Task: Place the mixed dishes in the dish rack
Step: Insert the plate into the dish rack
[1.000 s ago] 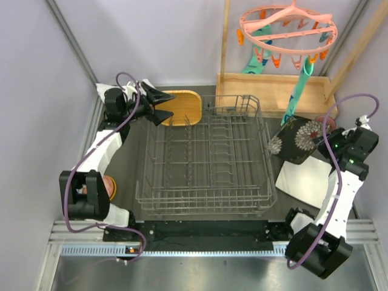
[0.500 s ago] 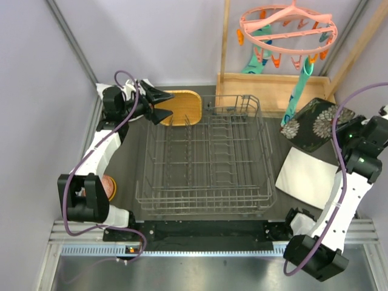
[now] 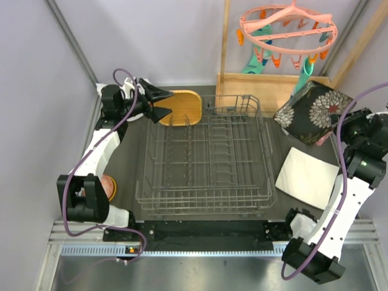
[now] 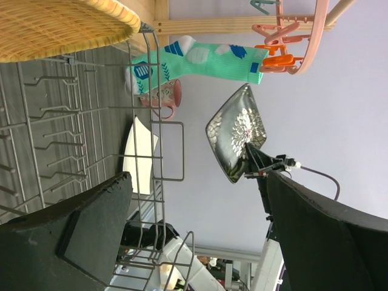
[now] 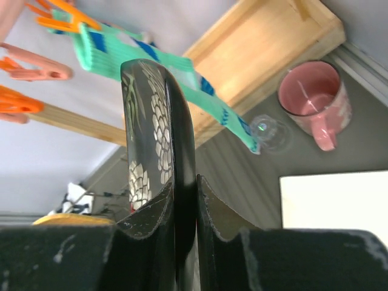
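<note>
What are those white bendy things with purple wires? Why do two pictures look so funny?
They are two robot arms. The big picture looks down from above. The other two come from little cameras on their wrists, so they look tilted. On the table are a wire dish rack, a yellow plate and a pale plate. The right arm pinches a black floral plate in its jaws, up in the air. The left arm has its jaws open, holding nothing.
</note>
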You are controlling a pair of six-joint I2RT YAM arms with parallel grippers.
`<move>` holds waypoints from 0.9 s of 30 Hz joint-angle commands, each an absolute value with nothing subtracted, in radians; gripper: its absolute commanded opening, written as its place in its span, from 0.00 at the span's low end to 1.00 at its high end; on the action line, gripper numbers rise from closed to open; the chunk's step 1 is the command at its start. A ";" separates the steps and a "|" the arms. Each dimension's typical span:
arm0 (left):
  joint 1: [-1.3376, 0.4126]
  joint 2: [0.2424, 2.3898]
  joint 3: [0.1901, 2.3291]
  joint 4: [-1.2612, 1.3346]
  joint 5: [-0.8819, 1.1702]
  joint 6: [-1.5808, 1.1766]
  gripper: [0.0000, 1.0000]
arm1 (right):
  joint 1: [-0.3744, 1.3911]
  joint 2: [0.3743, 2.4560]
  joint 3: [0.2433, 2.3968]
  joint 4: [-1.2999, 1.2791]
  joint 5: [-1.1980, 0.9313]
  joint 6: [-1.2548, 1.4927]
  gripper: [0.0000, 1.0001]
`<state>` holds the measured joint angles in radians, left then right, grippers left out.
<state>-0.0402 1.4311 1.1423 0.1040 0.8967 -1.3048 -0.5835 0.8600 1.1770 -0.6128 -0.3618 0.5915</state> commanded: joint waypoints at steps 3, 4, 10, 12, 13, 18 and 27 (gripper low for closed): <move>-0.032 1.402 1.184 0.129 0.899 -1.284 0.96 | -0.580 0.810 1.311 -0.396 -0.475 0.713 0.00; -0.031 1.401 1.186 0.127 0.900 -1.284 0.96 | -0.578 0.813 1.309 -0.378 -0.509 0.725 0.00; 0.023 1.401 1.200 0.124 0.920 -1.272 0.96 | -0.580 0.801 1.237 -0.298 -0.656 0.810 0.00; 0.050 1.396 1.201 0.132 0.928 -1.281 0.96 | -0.578 0.798 1.183 -0.230 -0.734 0.834 0.00; 0.078 1.394 1.203 0.146 0.931 -1.285 0.96 | -0.577 0.798 1.169 -0.212 -0.759 0.841 0.00; 0.129 1.399 1.218 0.166 0.950 -1.318 0.96 | -0.531 0.813 1.118 -0.108 -0.859 0.810 0.00; 0.135 1.381 1.215 0.160 0.948 -1.316 0.96 | -0.267 0.880 1.132 -0.043 -0.809 0.767 0.00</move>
